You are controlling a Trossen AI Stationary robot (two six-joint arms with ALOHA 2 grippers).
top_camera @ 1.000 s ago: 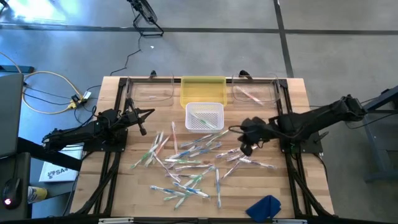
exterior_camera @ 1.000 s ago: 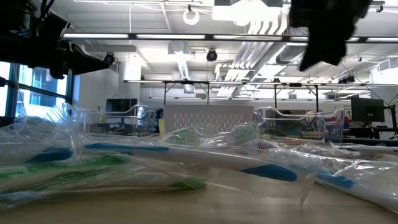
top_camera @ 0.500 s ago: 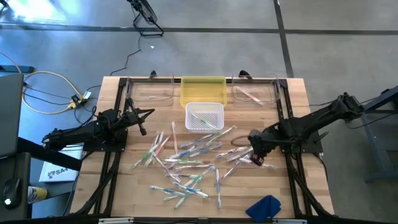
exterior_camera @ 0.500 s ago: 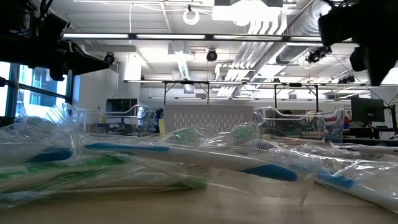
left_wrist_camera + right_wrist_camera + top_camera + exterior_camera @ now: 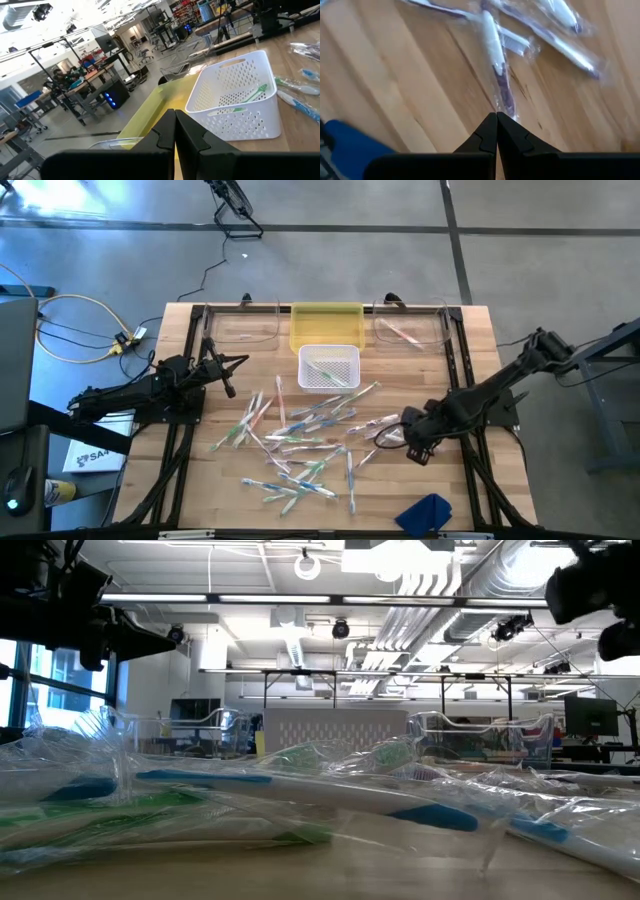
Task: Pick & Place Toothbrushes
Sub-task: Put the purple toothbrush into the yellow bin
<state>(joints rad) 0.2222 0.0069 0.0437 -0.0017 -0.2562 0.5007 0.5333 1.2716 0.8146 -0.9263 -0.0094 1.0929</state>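
Toothbrushes (image 5: 300,440) lie scattered in their clear wrappers across the middle of my wooden table (image 5: 190,480), and one sits in the white basket (image 5: 329,367) toward the back, in front of the yellow bin (image 5: 326,325). I have the right gripper (image 5: 418,448) low over the right edge of the pile; through its wrist camera I see the two fingertips pressed together with nothing between them, pointing at a wrapped purple-handled toothbrush (image 5: 496,57) just beyond them. My left gripper (image 5: 228,376) waits at the left side of the table, fingers likewise closed and empty, aimed toward the basket. A blue cloth (image 5: 428,512) rests at the front right corner, well apart from the brushes.
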